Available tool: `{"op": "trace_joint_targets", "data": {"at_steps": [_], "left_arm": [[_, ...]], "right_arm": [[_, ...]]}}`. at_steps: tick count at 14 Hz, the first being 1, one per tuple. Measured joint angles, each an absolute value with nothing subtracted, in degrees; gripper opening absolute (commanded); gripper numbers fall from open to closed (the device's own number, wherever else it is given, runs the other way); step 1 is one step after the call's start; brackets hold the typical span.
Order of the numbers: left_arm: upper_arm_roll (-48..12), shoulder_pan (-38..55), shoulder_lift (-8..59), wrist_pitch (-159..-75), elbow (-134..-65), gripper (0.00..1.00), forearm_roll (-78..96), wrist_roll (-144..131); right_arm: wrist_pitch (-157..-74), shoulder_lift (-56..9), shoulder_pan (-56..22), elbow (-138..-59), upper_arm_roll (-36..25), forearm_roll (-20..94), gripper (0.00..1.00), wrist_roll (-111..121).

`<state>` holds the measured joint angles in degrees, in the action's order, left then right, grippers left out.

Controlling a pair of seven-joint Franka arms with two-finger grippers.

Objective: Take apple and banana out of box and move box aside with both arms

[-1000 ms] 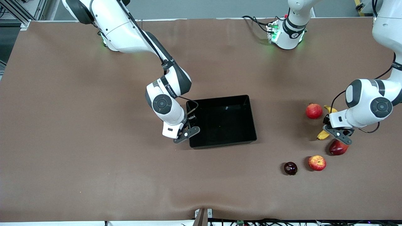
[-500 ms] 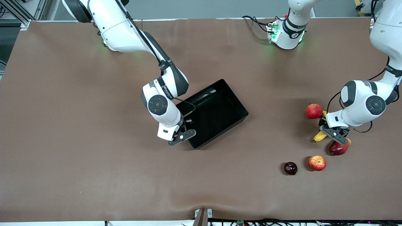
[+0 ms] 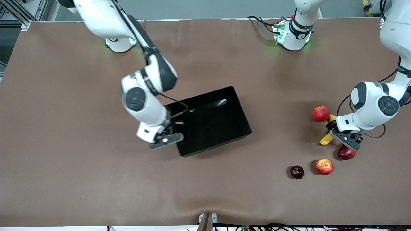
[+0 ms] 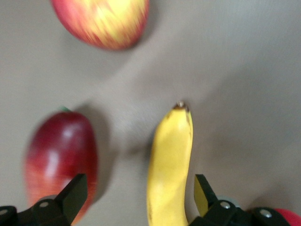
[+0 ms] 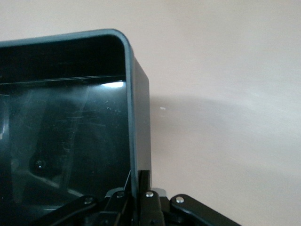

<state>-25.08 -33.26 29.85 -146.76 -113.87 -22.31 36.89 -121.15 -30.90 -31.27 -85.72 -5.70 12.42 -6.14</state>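
Black bin (image 3: 213,120) has been lifted and carried toward the right arm's end of the table and turned since a second ago; right gripper (image 3: 167,138) clenched on its wall. Left gripper (image 3: 343,136), fingers (image 4: 75,193) spread wide, now straddles the banana (image 3: 327,138) lying on the table, between a round red fruit (image 3: 324,166) and a dark red fruit (image 3: 346,152).

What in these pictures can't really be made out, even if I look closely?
- Banana: in the front view the left gripper covers its middle; the left wrist view cuts off its lower end.
- Black bin: the right gripper and its arm hide the wall it pinches; the right wrist view shows one corner only.
- Small dark fruit: too small to name.
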Motion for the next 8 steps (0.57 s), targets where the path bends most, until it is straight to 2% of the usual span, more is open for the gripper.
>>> {"op": "trace_joint_targets", "data": {"at_steps": [4,8], "left_arm": [[-28.14,-33.23,22.65,-133.66,-109.73,1.0,-12.25,36.79],[-30.16,-33.22,16.4,-122.97,-106.48,1.0,-8.81,29.11]], "right_arm": [[-119.73,-24.1,-21.94,-93.12,-5.94,12.35,0.0,-3.37],[-120.06,-20.7,-10.5,-100.23,-6.02,12.37,0.0,5.88]]}}
